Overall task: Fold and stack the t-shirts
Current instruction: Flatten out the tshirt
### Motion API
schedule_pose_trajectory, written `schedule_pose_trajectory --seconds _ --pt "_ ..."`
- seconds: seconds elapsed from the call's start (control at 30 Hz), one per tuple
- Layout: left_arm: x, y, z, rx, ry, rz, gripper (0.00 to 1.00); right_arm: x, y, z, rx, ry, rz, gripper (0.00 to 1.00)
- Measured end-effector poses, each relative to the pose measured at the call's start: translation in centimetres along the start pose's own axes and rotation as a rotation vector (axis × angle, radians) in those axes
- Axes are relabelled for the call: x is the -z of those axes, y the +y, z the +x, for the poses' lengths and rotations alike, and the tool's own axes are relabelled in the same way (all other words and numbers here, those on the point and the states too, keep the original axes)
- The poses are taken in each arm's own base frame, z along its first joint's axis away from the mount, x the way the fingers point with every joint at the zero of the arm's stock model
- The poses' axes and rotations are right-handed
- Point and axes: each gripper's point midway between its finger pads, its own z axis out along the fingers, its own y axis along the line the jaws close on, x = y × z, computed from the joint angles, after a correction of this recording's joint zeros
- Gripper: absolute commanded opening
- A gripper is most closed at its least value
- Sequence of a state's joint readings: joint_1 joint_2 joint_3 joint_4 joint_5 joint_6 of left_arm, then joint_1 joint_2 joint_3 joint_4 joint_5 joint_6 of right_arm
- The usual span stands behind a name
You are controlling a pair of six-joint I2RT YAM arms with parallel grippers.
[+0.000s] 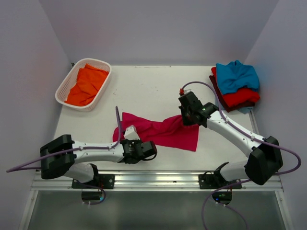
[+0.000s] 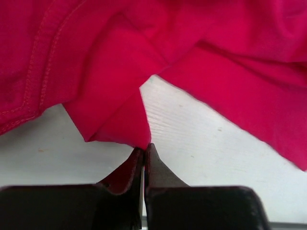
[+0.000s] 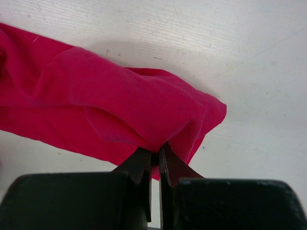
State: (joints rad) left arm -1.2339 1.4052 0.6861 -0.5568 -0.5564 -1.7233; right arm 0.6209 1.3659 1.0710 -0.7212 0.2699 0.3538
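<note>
The crimson-pink cloth t-shirt [image 1: 163, 132] lies rumpled on the white counter [image 1: 144, 91], stretched between the two hands. The left hand [image 2: 145, 147] is closed, its tips nipping a pointed corner of a fold at the shirt's near edge; the bite looks very thin. The right hand [image 3: 156, 152] is clamped on a bunched ridge of the same shirt at its far right end.

I reckon this cloth is light, limp and inclined to slide on itself. It will sag and crumple wherever it is not held, and a pinch on one thin corner could slip out once the shirt is pulled taut. A surer hold would be along a stitched hem or seam, where the cloth is thicker.

Well beyond the left hand and off to its left sits a white plastic lattice basket [image 1: 64, 88] with an orange t-shirt [image 1: 86, 85] heaped inside. Beyond the right hand, to its right, is a loose pile in no container: a teal-blue t-shirt [image 1: 235, 75] on top, a red t-shirt [image 1: 240, 97] under it, then a maroon t-shirt [image 1: 217, 88], and a grey-blue cloth at the bottom.
</note>
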Motion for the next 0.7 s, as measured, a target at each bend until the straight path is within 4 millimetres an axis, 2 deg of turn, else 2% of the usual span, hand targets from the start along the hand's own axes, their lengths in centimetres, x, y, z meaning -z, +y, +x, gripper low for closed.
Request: schedule_pose_trajectory --seconds 0.03,0.13,0.23,0.33,0.43,0.5,0.6,0.7 --pt "0.4 -0.4 -0.3 -0.008 -0.005 0.007 0.00 0.0 0.0 0.0 0.000 0.000 0.000 0.00" --pt "3.4 -3.2 -2.7 -0.005 -0.046 0.085 0.00 0.0 0.0 0.0 0.000 0.000 0.001 0.00" --pt "8.0 -6.4 -6.8 0.048 -0.118 0.211 0.00 0.0 0.0 0.0 0.000 0.000 0.001 0.00" --pt "13.4 -7.8 -12.0 0.125 -0.222 0.326 0.00 0.0 -0.1 0.0 -0.002 0.000 0.002 0.00" --pt "17.5 -7.2 -16.5 0.170 -0.329 0.357 0.00 0.0 -0.1 0.0 -0.004 0.001 0.004 0.00" --pt "19.2 -6.4 -18.8 0.179 -0.391 0.338 0.00 0.0 -0.2 0.0 -0.007 0.003 0.005 0.00" --pt "21.3 -5.0 -21.5 0.183 -0.474 0.320 0.00 0.0 -0.3 0.1 -0.010 0.007 0.008 0.00" --pt "22.7 -2.9 -23.4 0.200 -0.531 0.323 0.00 0.0 -0.3 0.3 -0.018 0.013 0.010 0.00"
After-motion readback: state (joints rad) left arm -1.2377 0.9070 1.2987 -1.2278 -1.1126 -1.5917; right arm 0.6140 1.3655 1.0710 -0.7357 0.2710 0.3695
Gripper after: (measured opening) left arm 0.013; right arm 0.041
